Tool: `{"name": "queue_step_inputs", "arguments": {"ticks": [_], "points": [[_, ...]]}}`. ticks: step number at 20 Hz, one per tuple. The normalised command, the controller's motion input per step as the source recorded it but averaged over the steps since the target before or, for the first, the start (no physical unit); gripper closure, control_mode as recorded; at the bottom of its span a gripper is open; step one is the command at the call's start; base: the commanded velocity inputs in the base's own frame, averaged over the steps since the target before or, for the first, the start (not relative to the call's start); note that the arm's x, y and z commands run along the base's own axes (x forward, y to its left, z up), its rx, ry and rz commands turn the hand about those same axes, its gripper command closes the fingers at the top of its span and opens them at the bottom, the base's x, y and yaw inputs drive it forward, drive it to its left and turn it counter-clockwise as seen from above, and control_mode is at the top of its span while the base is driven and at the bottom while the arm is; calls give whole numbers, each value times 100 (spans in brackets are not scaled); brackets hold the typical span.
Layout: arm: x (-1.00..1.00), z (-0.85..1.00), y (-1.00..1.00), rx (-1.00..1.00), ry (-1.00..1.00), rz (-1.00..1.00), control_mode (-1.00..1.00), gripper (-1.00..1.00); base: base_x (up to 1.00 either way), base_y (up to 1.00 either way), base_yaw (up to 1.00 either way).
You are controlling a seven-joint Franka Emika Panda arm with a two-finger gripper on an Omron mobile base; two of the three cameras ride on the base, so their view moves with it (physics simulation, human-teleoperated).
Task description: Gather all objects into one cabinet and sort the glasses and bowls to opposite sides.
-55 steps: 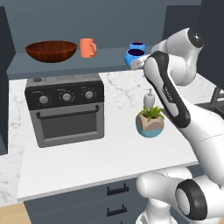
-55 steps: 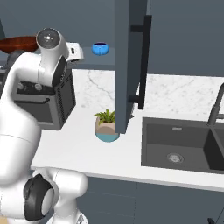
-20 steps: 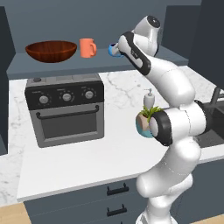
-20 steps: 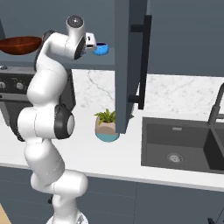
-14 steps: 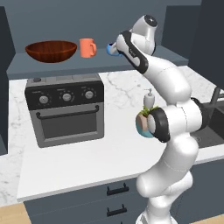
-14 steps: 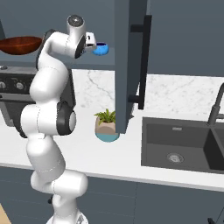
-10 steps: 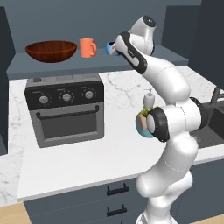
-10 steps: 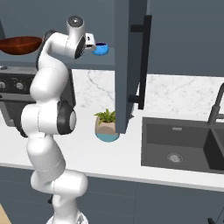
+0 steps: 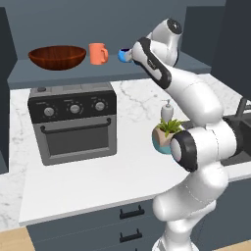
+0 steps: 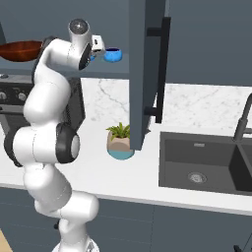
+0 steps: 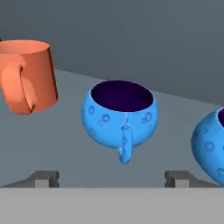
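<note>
1. On the long shelf (image 9: pixel 73 73) of the open cabinet, the wooden bowl (image 9: pixel 57 57) sits furthest left, at about twelve o'clock from the small oven (image 9: pixel 73 121) on the counter (image 9: pixel 98 181) below it.
2. Just right of the bowl, at its three o'clock and not touching it, stands the orange mug (image 9: pixel 98 53), upright, with its handle turned toward the right in the left base view.
3. Next along, at the mug's three o'clock, is a blue cup (image 11: pixel 119 114); in the hand view it is upright with a dark inside, its little handle facing the camera, and clear shelf lies between it and the mug.
4. The gripper (image 11: pixel 113 178) faces this cup with its two fingertips (image 11: pixel 43 178) spread wide, one low on either side of the cup, neither touching it. The claw is open and holds nothing.
5. A second blue cup (image 10: pixel 113 54) stands at the first cup's three o'clock, close beside it; from the hand it is cut off by the right edge.
6. Down on the counter, at about five o'clock from the cups, a potted plant (image 9: pixel 166 136) stands in its teal pot, partly behind the arm.
7. Furthest right, in the right base view, a dark sink (image 10: pixel 204 167) is set into the counter, at three o'clock from the plant.
</note>
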Motion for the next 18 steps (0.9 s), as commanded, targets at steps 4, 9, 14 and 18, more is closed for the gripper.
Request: {"name": "queue_step_inputs", "arguments": {"ticks": [4, 9, 14, 18], "points": [[-100, -4, 0, 0, -22, 0, -100, -100, 0, 0, 0], [-100, -1, -4, 0, -11, 0, -100, -100, 0, 0, 0], [-100, 41, -13, 1, 5, 0, -100, -100, 0, 0, 0], [-100, 16, -6, 2, 15, 0, -100, -100, 0, 0, 0]]}}
